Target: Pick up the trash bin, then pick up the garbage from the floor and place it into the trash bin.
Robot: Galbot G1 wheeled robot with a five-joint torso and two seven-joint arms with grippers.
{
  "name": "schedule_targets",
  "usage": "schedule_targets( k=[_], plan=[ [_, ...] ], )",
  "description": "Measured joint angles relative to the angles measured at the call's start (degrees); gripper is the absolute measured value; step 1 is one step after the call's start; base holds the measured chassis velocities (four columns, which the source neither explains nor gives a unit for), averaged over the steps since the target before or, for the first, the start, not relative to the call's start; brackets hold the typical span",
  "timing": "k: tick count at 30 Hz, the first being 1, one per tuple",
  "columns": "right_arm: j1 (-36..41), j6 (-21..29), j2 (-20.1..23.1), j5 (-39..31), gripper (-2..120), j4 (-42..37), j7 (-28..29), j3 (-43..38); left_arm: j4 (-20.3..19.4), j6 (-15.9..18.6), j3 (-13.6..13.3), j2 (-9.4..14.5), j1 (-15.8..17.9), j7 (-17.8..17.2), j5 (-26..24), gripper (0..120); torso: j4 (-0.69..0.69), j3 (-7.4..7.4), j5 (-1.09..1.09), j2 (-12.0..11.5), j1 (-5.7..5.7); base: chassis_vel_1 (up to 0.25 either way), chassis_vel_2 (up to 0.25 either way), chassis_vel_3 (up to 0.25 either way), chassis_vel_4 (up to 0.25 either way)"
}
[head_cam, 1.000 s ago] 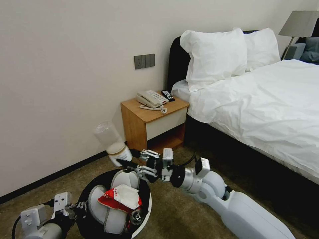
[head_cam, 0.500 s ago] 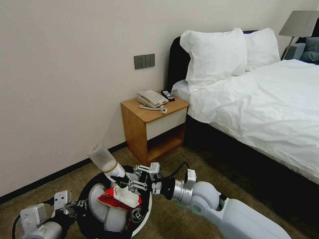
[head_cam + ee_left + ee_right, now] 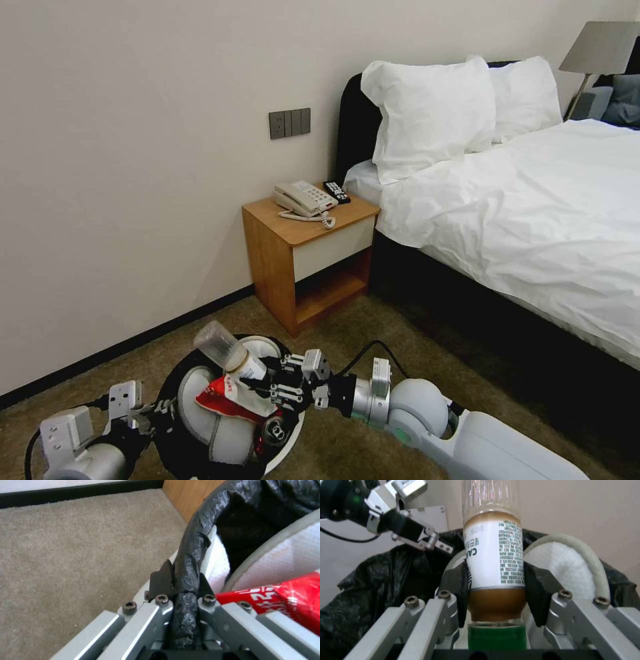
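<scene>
The trash bin (image 3: 168, 395), white with a black bag over its rim, hangs low at the left. My left gripper (image 3: 155, 419) is shut on its bag-covered rim (image 3: 196, 537). Inside lie white slippers (image 3: 200, 410), a red packet (image 3: 223, 403) and a crushed can (image 3: 273, 433). My right gripper (image 3: 267, 388) is shut on the clear bottle (image 3: 225, 349), which is tilted over the bin's opening. In the right wrist view the bottle (image 3: 493, 555) holds brown liquid, and its green cap (image 3: 496, 637) points toward the wrist. A slipper (image 3: 566, 565) lies just beyond it.
A wooden nightstand (image 3: 303, 250) with a telephone (image 3: 303, 198) and a remote stands against the wall behind the bin. The white bed (image 3: 533, 213) takes up the right side. Brown carpet (image 3: 373, 333) lies open between the bin and the bed.
My right gripper has come down and back toward the bin with the bottle, which now lies more tilted over the opening. The left gripper and the bin have stayed put.
</scene>
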State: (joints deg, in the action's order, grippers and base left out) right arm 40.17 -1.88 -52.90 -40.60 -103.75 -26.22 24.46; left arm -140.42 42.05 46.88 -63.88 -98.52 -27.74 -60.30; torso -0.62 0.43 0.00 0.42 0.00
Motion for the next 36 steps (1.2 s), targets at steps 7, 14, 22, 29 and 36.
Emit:
schedule_targets(
  k=[7, 14, 22, 29, 36],
  plan=[
    [0.23, 0.90, 0.23, 1.38, 35, 0.62, 0.40, 0.92, -0.27, 0.03, 0.02, -0.05, -0.13, -0.08, -0.04, 2, 0.00, 0.00, 0.00, 0.00, 0.00, 0.000, 0.000, 0.000, 0.000],
    [0.87, 0.85, 0.49, 3.19, 39, 1.07, 1.22, 1.30, -0.34, 0.05, 0.00, -0.13, -0.18, -0.17, -0.05, 2, 0.00, 0.00, 0.00, 0.00, 0.00, 0.000, 0.000, 0.000, 0.000],
    [1.04, 0.36, 0.67, 3.69, 64, 1.13, 1.26, 1.32, -0.45, 0.05, 0.04, -0.07, -0.13, -0.39, -0.39, 2, 0.00, 0.00, 0.00, 0.00, 0.00, 0.000, 0.000, 0.000, 0.000],
    [0.85, -1.35, 0.74, 4.56, 92, 0.20, 1.26, 1.27, -0.46, 0.06, 0.06, -0.04, -0.05, -0.46, -0.57, 2, 0.00, 0.00, 0.00, 0.00, 0.00, 0.000, 0.000, 0.000, 0.000],
    [0.36, -2.83, 0.91, 5.18, 100, -1.02, 1.22, 0.74, -0.37, 0.08, -0.03, -0.02, -0.06, -0.45, -0.59, 2, 0.00, 0.00, 0.00, 0.00, 0.00, 0.000, 0.000, 0.000, 0.000]
  ],
)
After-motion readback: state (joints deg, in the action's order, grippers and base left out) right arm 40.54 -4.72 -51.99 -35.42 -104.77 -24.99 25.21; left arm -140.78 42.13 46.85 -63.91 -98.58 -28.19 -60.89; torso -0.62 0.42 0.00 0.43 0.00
